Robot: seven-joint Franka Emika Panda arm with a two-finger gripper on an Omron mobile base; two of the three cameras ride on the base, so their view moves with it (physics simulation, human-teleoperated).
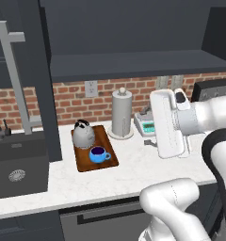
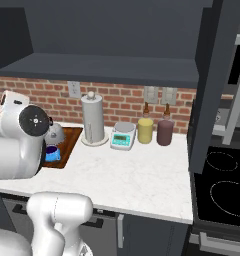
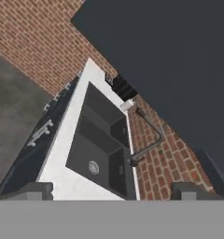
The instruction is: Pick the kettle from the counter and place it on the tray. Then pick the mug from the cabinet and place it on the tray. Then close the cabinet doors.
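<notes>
The silver-grey kettle (image 1: 83, 134) (image 2: 55, 134) and the blue mug (image 1: 99, 154) (image 2: 52, 154) both stand on the reddish-brown tray (image 1: 83, 163) (image 2: 70, 138), on the white counter (image 1: 148, 165) (image 2: 127, 170). In the right base view my arm partly hides them. Above, the cabinet (image 1: 133, 63) (image 2: 102, 67) is open and its shelf is bare. Its left door (image 1: 39, 70) and right door (image 2: 212, 85) both swing outward. My gripper (image 3: 114, 190) is open with nothing between its fingertips. It hangs high above the counter, right of the tray, looking toward the dark sink (image 3: 102, 144).
A white paper-towel roll (image 1: 122, 113) (image 2: 93, 120) and a white-and-teal scale (image 1: 145, 126) (image 2: 123, 136) stand to the right of the tray. Yellow (image 2: 145, 131) and maroon (image 2: 165, 133) canisters sit by the brick wall. A black cooktop (image 2: 222, 185) lies at the right, the sink (image 1: 18, 164) at the left.
</notes>
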